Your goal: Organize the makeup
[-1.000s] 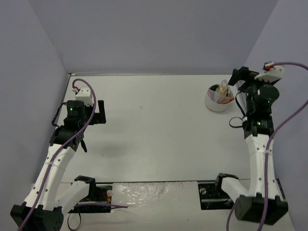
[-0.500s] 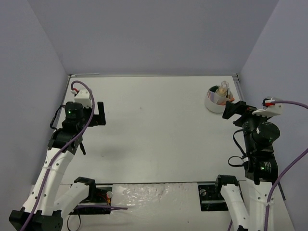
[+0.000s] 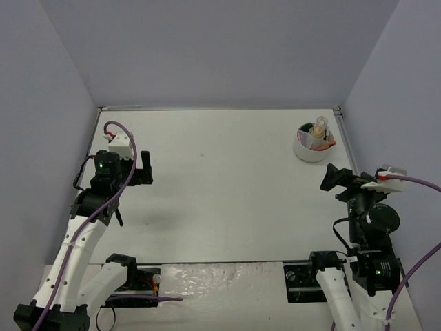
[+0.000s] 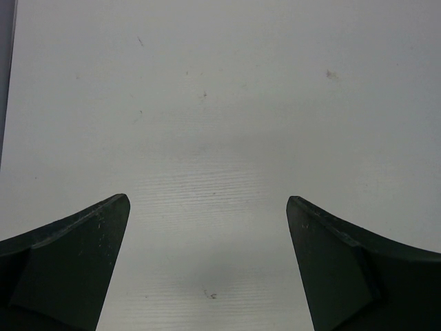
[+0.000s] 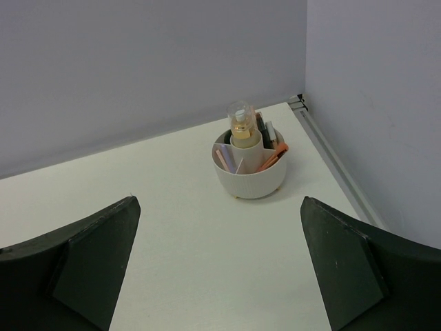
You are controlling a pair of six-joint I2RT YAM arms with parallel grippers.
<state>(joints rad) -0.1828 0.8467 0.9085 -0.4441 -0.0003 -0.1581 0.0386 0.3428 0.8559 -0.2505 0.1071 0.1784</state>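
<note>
The makeup (image 5: 242, 143), a clear bottle (image 5: 242, 124) and thin sticks (image 5: 222, 159), stands in the white divided bowl (image 5: 248, 183) at two o'clock on the table (image 3: 227, 186). Light, slim, likely slippery: pinch near upper ends. Right gripper (image 5: 219, 207) and left gripper (image 4: 207, 201) gape empty.

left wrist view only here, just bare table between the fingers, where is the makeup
Observer: In the white round divided bowl at the far right corner of the table, far from the left gripper.
Operator: bottle in there too
Observer: Yes, the small clear bottle of beige liquid stands upright in its centre, thin pink and orange sticks around it.
Operator: right gripper holding anything
Observer: No, the right gripper is open and empty, short of the bowl.
</note>
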